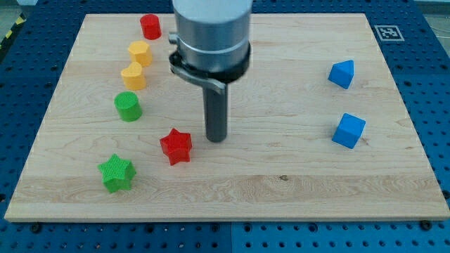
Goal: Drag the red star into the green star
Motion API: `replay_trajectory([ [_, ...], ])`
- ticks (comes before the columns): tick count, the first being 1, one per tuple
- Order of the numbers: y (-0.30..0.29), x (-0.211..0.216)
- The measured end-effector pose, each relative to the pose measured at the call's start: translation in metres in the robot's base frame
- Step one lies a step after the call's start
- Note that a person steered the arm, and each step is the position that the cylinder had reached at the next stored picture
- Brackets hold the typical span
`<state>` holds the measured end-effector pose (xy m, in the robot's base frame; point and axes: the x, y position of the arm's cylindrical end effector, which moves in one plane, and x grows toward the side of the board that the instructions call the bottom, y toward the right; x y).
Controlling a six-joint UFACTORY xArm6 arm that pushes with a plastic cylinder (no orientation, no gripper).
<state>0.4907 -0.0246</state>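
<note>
Red star (176, 146) flat, upright-faced, just left of my tip (216, 138).

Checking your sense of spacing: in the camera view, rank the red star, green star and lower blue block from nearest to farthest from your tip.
From my tip:
1. Red star, just to the view's left.
2. Green star, farther left and lower.
3. Lower blue block, far on the view's right.

No readable words, brands or numbers anywhere. Only sign: black-and-white square fiducial marker (388, 32), printed on counter (295, 176) at view's top right corner; pattern of blocks, no letters. Yellow-black hazard stripe (13, 29) at view's top left edge, off counter; carries no text. Blocks and arm body bear no labels.
</note>
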Motion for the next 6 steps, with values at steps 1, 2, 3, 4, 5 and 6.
replay_trajectory([
  [1, -0.017, -0.017],
  [2, -0.024, -0.016],
  [3, -0.012, -0.005],
  [4, -0.006, 0.006],
  [5, -0.006, 0.011],
  [6, -0.013, 0.011],
])
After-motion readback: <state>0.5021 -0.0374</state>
